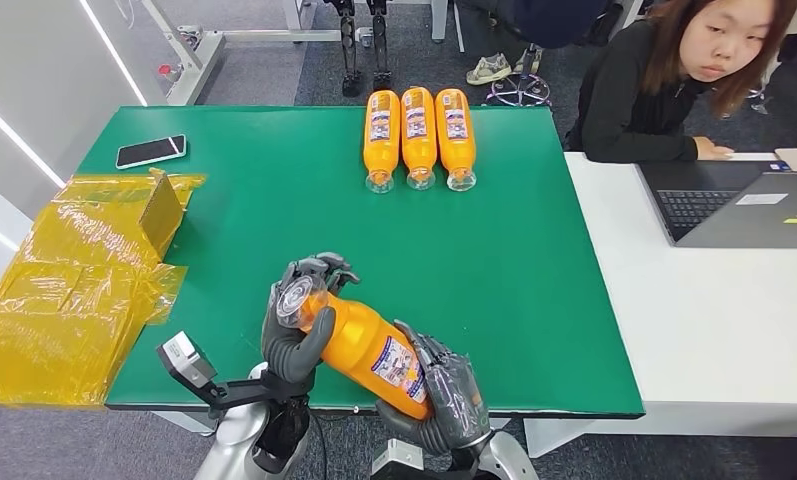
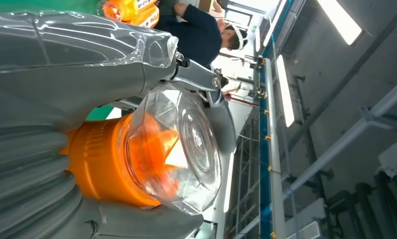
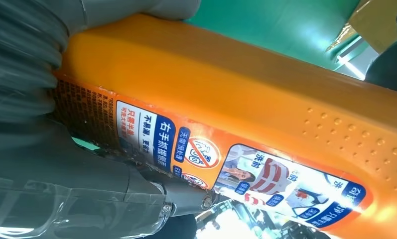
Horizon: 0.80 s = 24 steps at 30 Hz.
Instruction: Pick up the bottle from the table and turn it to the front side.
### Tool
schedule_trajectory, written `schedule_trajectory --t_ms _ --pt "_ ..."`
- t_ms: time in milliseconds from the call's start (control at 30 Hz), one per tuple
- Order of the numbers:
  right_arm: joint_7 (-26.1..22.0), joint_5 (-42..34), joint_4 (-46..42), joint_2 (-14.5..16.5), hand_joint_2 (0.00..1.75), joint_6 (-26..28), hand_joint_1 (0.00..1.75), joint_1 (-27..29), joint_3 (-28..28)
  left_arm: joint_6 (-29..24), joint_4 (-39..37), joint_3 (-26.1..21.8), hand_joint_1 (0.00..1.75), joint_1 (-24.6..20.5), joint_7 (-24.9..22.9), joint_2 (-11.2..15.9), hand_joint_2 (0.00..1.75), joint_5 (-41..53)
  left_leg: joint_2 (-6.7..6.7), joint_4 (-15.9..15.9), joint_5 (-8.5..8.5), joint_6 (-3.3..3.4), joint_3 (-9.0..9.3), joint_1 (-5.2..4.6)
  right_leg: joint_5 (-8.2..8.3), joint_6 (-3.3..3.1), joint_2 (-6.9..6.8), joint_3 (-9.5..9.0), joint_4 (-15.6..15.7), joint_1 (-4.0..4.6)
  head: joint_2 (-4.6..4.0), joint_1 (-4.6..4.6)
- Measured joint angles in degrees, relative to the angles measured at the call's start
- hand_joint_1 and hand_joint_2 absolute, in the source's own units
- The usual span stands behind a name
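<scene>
**Bottle held in both hands above the counter's near edge**

Above the near edge of the green counter (image 1: 274,200), your two hands held the orange bottle (image 1: 369,350) off the surface, tilted. Your left hand (image 1: 296,318) had its fingers wrapped around the clear cap end (image 2: 179,149), which pointed up and to the left. Your right hand (image 1: 444,390) gripped the lower body, with the printed label (image 3: 246,172) facing up beside its fingers. To your left, crumpled yellow film (image 1: 69,290) hung over the counter's side, and a phone (image 1: 151,151) lay farther back. At the far edge, three more orange bottles (image 1: 419,135) lay side by side, caps toward you. A person sat at a laptop (image 1: 739,205) on the white desk to the right.
</scene>
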<state>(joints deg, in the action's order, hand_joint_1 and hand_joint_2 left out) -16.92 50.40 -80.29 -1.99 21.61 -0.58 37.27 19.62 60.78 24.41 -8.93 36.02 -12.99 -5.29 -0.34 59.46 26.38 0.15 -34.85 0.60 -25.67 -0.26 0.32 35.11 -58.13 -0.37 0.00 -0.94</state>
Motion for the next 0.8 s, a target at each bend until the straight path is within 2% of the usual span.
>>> schedule_trajectory --t_ms 200,333,800 --pt "-0.3 0.2 0.3 0.0 1.75 0.5 1.75 0.0 0.0 -0.5 0.7 0.0 1.75 0.8 0.1 0.0 1.75 0.6 0.0 0.0 0.0 0.0 0.0 0.0 0.0 0.0 0.0 0.0 0.0 0.0 0.0 0.0" --pt "-0.5 0.3 0.3 0.0 1.75 0.8 0.0 0.1 0.0 -0.6 1.2 0.0 1.75 1.0 0.1 0.0 1.75 1.0 0.0 0.0 0.0 0.0 0.0 0.0 0.0 0.0 0.0 0.0 0.0 0.0 0.0 -0.01" --pt "-1.2 1.1 0.3 0.2 1.75 4.2 0.0 1.5 0.1 -1.4 1.4 -0.1 1.75 1.2 0.1 0.0 1.75 1.6 0.0 0.0 0.0 0.0 0.0 0.0 0.0 0.0 0.0 0.0 0.0 0.0 0.0 -0.01"
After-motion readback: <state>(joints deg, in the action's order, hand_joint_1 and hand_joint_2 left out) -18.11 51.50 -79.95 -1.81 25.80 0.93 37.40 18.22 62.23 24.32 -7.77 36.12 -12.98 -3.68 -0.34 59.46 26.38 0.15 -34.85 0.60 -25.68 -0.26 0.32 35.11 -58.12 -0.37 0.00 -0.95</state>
